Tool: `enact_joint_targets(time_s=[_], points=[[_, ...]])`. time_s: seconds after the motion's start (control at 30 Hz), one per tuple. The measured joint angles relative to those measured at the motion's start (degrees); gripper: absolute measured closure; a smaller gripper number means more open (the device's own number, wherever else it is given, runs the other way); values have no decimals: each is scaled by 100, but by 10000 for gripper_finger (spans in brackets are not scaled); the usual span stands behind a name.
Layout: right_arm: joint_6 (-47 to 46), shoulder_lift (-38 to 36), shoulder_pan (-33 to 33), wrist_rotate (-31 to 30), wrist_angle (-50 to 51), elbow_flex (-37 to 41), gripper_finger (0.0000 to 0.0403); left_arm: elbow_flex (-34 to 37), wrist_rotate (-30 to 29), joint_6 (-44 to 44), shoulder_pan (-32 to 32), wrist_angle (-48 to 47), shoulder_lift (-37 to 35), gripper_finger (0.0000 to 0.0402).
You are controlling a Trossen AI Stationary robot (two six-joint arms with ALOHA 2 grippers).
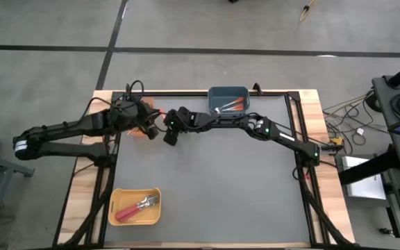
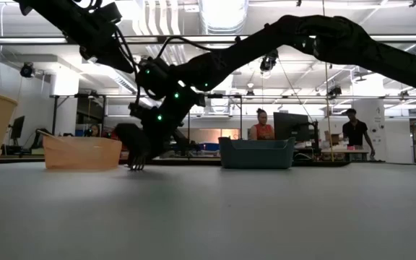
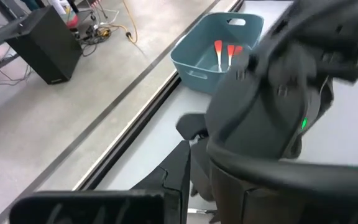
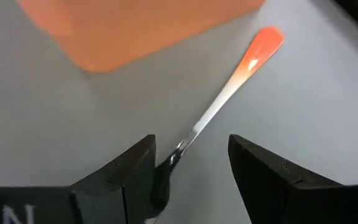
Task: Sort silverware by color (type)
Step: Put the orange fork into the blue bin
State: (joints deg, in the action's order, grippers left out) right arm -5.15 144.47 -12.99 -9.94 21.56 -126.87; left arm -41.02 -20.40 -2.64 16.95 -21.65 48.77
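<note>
While the left gripper (image 1: pixel 146 127) waits beside the orange bin (image 1: pixel 143 132), fingers unreadable, the right gripper (image 4: pixel 191 165) straddles an orange-handled fork (image 4: pixel 229 87) on the table, fingers apart.

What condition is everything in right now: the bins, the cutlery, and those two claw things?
Blue-grey bin: holds orange-handled forks.
Yellow bin: holds red-handled forks.
Orange bin: contents hidden.
Orange-handled fork: flat on the table beside the orange bin, ungripped.
Right gripper: jaws open, straddling that fork.
Left gripper: beside the orange bin.
</note>
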Motion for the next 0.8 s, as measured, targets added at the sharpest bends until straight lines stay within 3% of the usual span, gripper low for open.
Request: enact_joint_targets(time_s=[0.53,0.8], points=[[428,-253,56,-16,1773,-13,209,30,-2,-111,2,1,-15,362],[1083,-534,190,350,3500,-33,209,35,7,-111,0,-5,-7,362]])
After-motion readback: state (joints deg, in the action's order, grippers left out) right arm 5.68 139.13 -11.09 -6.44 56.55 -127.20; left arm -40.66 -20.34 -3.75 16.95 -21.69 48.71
